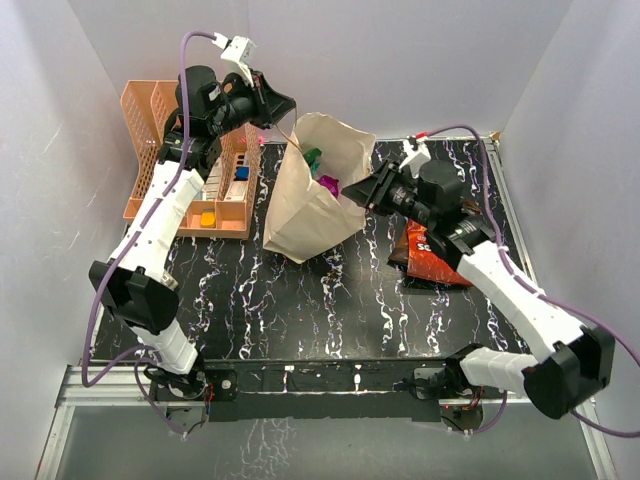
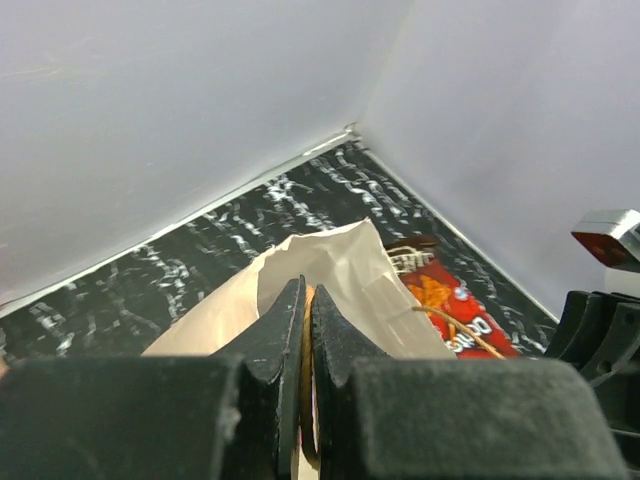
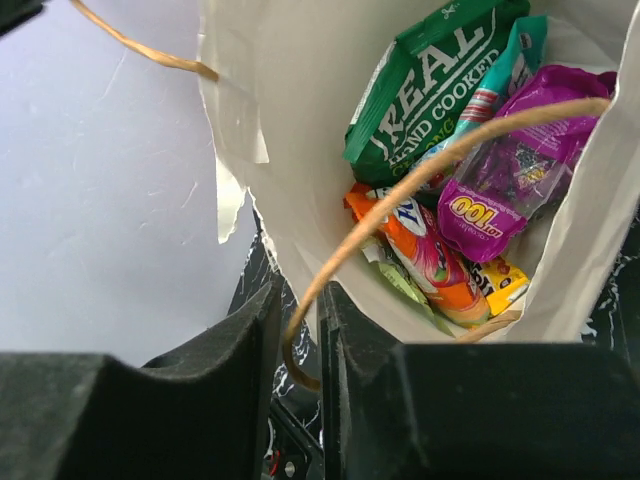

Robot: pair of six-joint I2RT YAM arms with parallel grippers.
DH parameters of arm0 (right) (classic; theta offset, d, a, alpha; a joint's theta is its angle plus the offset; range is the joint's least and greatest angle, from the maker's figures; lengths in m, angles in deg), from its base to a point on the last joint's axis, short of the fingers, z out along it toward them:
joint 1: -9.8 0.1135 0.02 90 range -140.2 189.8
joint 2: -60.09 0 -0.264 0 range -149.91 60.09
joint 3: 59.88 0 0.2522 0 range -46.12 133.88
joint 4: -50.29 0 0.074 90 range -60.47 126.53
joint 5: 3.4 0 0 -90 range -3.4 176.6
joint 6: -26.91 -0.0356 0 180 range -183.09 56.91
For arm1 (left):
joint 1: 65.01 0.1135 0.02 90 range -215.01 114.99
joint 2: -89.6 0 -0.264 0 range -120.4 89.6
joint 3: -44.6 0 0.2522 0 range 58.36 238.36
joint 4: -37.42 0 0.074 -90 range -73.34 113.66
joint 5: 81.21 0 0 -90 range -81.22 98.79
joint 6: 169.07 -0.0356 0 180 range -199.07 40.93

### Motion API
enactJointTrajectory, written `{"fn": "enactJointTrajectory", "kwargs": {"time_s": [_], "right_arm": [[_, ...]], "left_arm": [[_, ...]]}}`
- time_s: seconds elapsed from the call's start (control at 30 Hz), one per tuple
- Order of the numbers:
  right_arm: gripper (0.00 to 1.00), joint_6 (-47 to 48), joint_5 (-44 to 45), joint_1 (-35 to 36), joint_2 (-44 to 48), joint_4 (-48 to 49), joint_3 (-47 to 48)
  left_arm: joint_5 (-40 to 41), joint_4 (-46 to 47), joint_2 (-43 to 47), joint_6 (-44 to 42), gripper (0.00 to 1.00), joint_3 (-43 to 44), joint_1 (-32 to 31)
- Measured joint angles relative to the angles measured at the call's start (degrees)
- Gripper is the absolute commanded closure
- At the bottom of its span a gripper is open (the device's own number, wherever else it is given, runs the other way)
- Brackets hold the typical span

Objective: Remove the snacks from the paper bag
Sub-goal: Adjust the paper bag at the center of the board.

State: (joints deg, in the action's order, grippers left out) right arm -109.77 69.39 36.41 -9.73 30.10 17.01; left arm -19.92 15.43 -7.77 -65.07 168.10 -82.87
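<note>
Pinching a thin brown cord handle at the upper left of the right wrist view, the left gripper has its fingers nearly together with the cord between them. The right gripper has the second cord loop running down into the narrow gap between its fingers; whether it is actually clamped I cannot tell.

The large tan kraft paper bag stands just above the middle of the overhead frame on the black marbled table, mouth open. Inside it lie a green glossy packet, a purple crinkly packet and an orange packet. A red snack bag already lies on the table at centre right, under the right arm.

The main risk, as I judge it, is that the bag lifts or tips if either handle is pulled harder, spilling packets. A thin cord could also tear from the paper or slip out. If one handle is let go to reach inside, the mouth may sag shut over the snacks.
</note>
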Motion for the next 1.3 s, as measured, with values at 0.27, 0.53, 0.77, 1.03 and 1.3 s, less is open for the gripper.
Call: {"fn": "enactJointTrajectory", "kwargs": {"time_s": [0.27,0.53,0.77,1.03,1.3], "right_arm": [[0.39,3.8,8.5,0.0,13.9,-7.3,-2.8],[0.1,9.7,19.5,0.0,25.7,-22.3,-8.0],[0.01,12.1,27.7,0.0,36.4,-31.3,-7.3],[0.02,15.8,33.5,0.0,34.6,-32.7,-1.6],[0.12,23.7,9.4,0.0,29.4,-25.8,-5.0]], "left_arm": [[-8.7,15.7,3.0,15.6,1.0,-12.3,0.0],[-14.1,31.3,5.7,37.1,1.0,-24.4,-0.6],[-14.9,37.0,5.7,47.8,1.0,-27.4,-6.3],[-13.7,41.7,5.9,54.8,1.0,-30.5,-10.7],[-13.3,44.3,5.9,58.0,1.0,-34.1,-14.7]]}}
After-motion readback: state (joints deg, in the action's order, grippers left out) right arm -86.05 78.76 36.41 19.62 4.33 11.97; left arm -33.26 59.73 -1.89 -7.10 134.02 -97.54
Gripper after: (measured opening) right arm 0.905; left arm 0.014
